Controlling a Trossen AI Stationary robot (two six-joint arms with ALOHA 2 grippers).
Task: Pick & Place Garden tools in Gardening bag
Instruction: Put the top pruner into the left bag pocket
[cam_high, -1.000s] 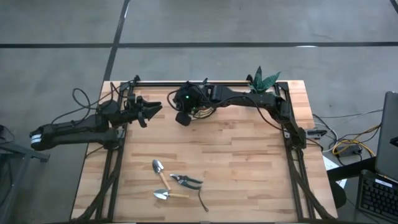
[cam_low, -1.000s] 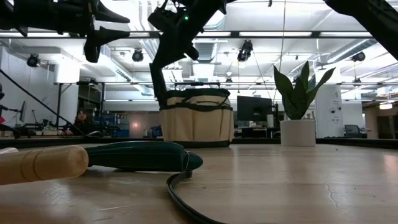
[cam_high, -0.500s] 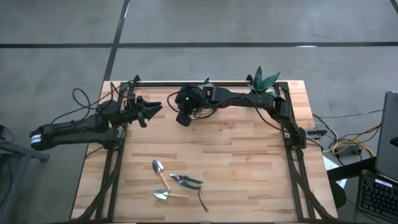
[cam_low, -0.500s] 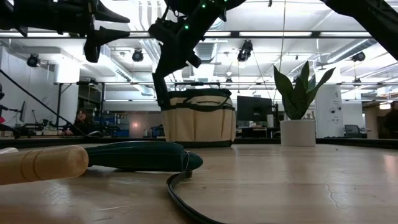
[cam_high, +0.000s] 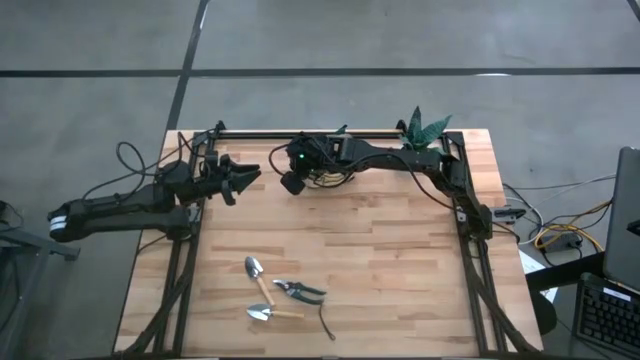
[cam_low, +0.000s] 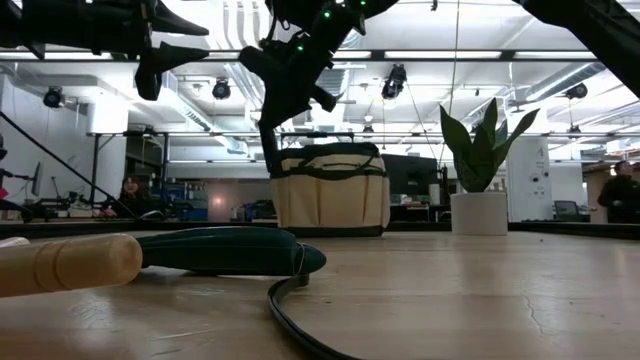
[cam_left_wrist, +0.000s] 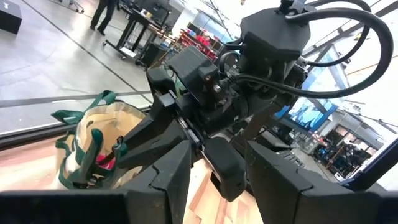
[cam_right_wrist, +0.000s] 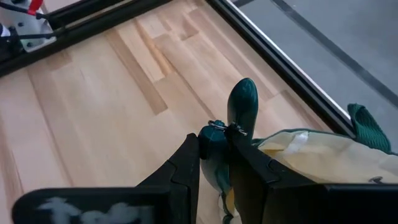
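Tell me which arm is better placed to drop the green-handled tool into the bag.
The right. Its hand already grips the green-handled tool right beside the gardening bag. The left hand hovers empty off to the side.

Two matte-black arms w/ looping black cables (green LED on right wrist).

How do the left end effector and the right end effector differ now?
The left end effector is open and empty; the right end effector is shut on a green-handled tool. The left one hangs apart from the gardening bag; the right one is at its rim. Both hang above the table.
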